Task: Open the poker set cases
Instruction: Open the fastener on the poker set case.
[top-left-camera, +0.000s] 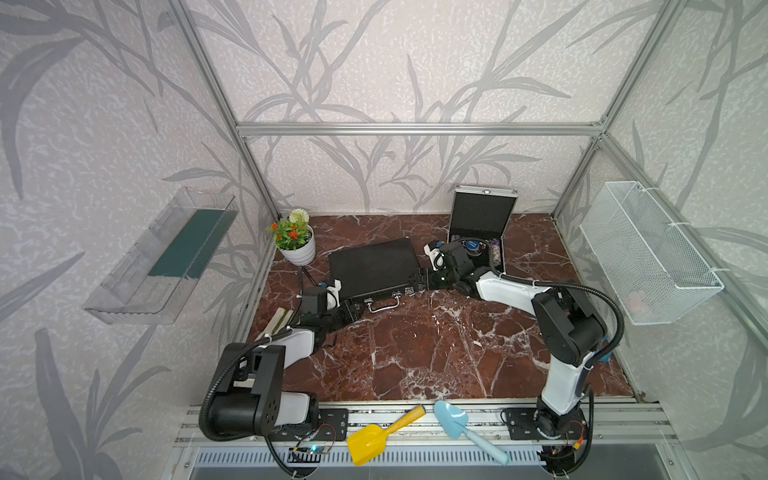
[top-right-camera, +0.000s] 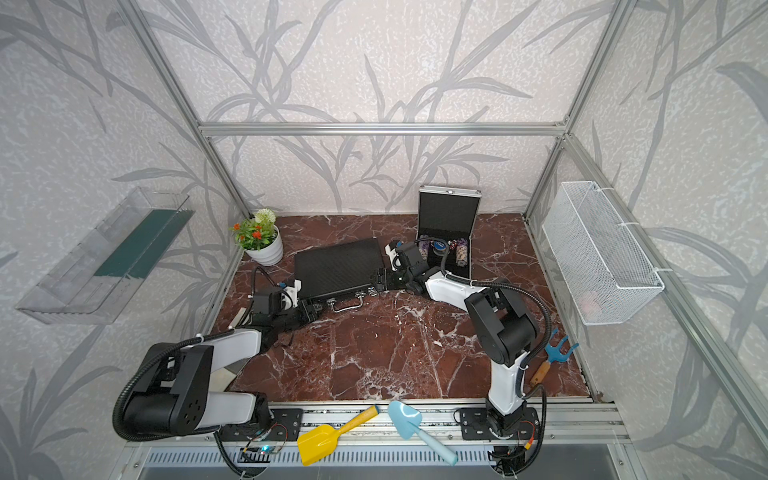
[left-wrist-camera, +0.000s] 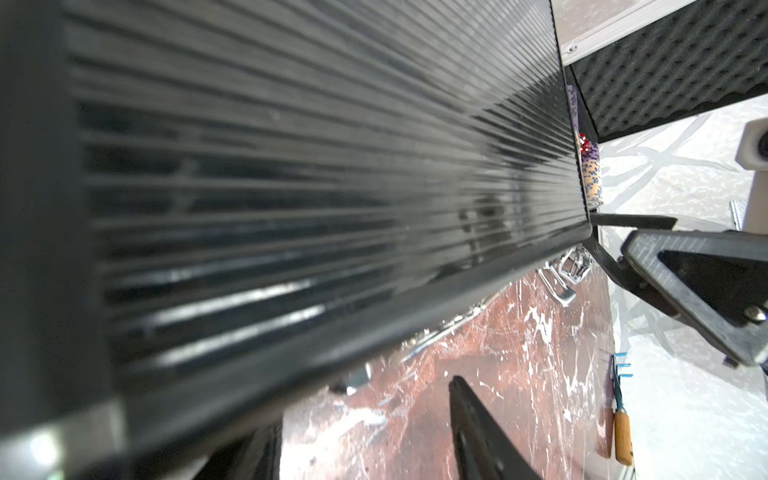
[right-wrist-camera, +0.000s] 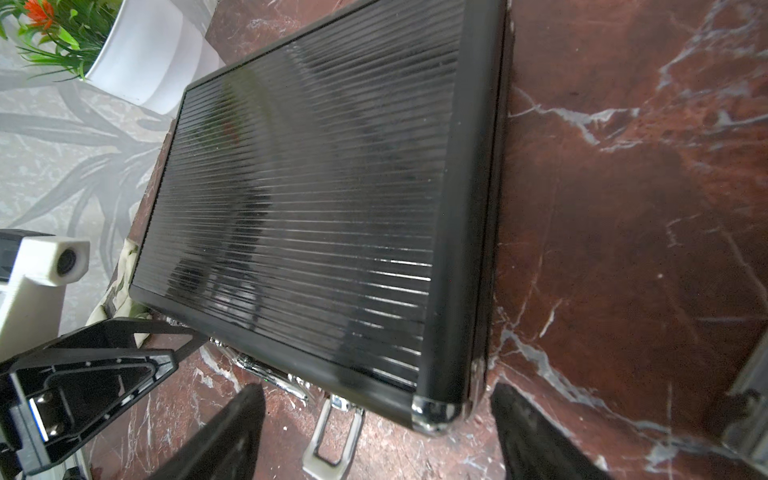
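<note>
Left wall: clear shelf (top-left-camera: 158, 257), off the tabletop (top-left-camera: 415, 357).
Rear left corner: flower pot (top-left-camera: 298, 249), just beside the rear left corner of the black case (top-left-camera: 372, 268).
Left gripper (top-left-camera: 352, 311): at the black case's front left corner; one finger (left-wrist-camera: 467, 417) clear of the front rim, the other hidden, so width cannot be told.
Black case: shut and flat, left of centre toward the rear edge; long axis left to right, slightly skewed; handle (top-left-camera: 383, 306) toward the front edge.
Front rail: yellow shovel (top-left-camera: 372, 441), blue shovel (top-left-camera: 455, 419).
Right gripper (top-left-camera: 415, 286): spread wide, empty, straddling the black case's front right corner.
Silver case (top-left-camera: 482, 214): near the rear edge, right of centre; lid upright, foam facing front, chips (top-right-camera: 459, 253) in the base; right arm (top-left-camera: 498, 286) crossing before it.
Right edge: hand rake (top-right-camera: 555, 357).
Right wall: wire basket (top-left-camera: 648, 257).
</note>
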